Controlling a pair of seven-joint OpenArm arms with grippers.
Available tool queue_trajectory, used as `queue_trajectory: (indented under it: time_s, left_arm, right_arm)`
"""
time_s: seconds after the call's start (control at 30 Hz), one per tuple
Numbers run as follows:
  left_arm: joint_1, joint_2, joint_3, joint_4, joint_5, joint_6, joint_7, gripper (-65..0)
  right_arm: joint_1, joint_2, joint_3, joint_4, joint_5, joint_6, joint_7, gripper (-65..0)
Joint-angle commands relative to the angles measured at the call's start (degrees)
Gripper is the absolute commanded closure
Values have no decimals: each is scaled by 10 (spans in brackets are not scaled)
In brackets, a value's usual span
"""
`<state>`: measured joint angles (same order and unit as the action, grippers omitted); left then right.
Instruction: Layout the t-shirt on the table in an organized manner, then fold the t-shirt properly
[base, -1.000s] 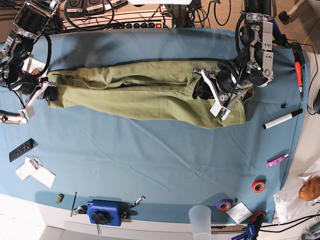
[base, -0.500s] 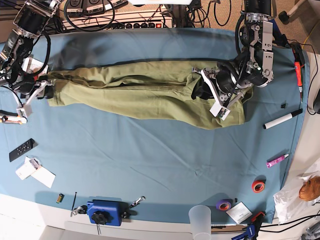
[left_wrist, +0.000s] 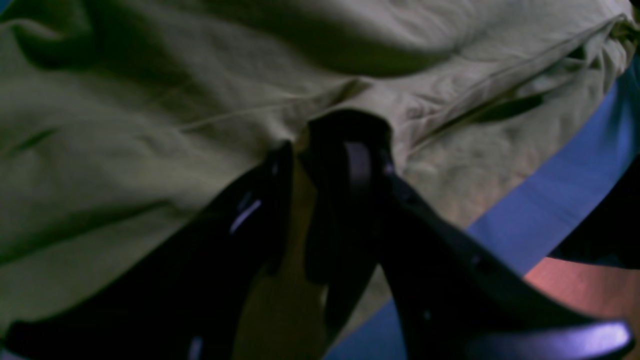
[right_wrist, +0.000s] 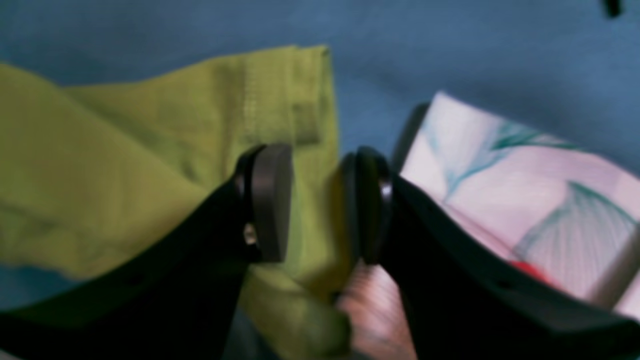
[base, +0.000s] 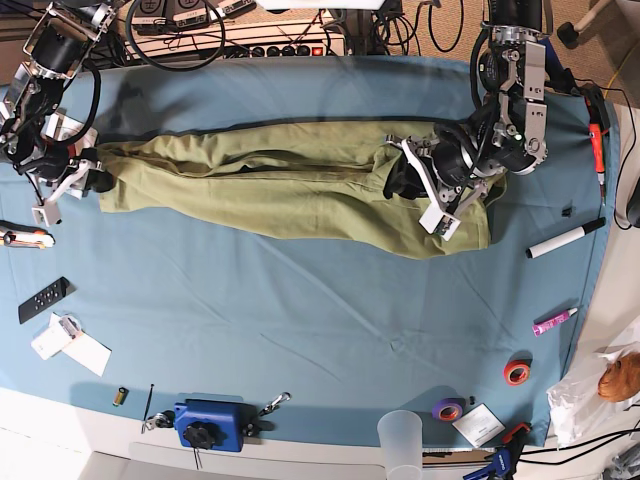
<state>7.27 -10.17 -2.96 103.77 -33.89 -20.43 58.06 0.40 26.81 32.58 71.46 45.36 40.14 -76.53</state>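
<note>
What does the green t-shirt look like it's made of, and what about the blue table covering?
The t-shirt looks like soft matte woven or knit cotton: it creases, bunches and shows a stitched hem. The table cover appears to be smooth, thin matte cloth, with faint wrinkles; the exact fibre can't be told.

Both arms are black and silver-grey with looped black cables; each end effector (right_wrist: 316, 202) has matte black fingers (right_wrist: 270, 200) carrying what look like round pads.

An olive-green t-shirt (base: 300, 185) is seen on a bench (base: 320, 320) covered in blue-teal cloth. A white card (right_wrist: 525, 200) printed with teal leaf lines is seen beside black gripper fingers (right_wrist: 272, 200).
</note>
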Motion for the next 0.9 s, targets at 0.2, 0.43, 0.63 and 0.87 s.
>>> queue_trajectory:
  time_s: [0.2,0.43,0.63,0.87]
  left_arm:
    - [-6,-1,-1,12,-9,-2,-10,-174]
    - [-6,-1,-1,12,-9,-2,-10,-174]
    - [-6,-1,-1,12,-34,-2,-9,-174]
    - [-9,-1,-1,17,-102,-48,-4,-174]
  right_arm:
    - [-4,-19,-3,-3,61,-1,-35,-222]
    - [-4,-57,-9,-3,60,-1,-35,-63]
    - [1,-21,-9,-2,59,-1,-30,0]
    - [59,18,-6,-2,-2,-1,21,0]
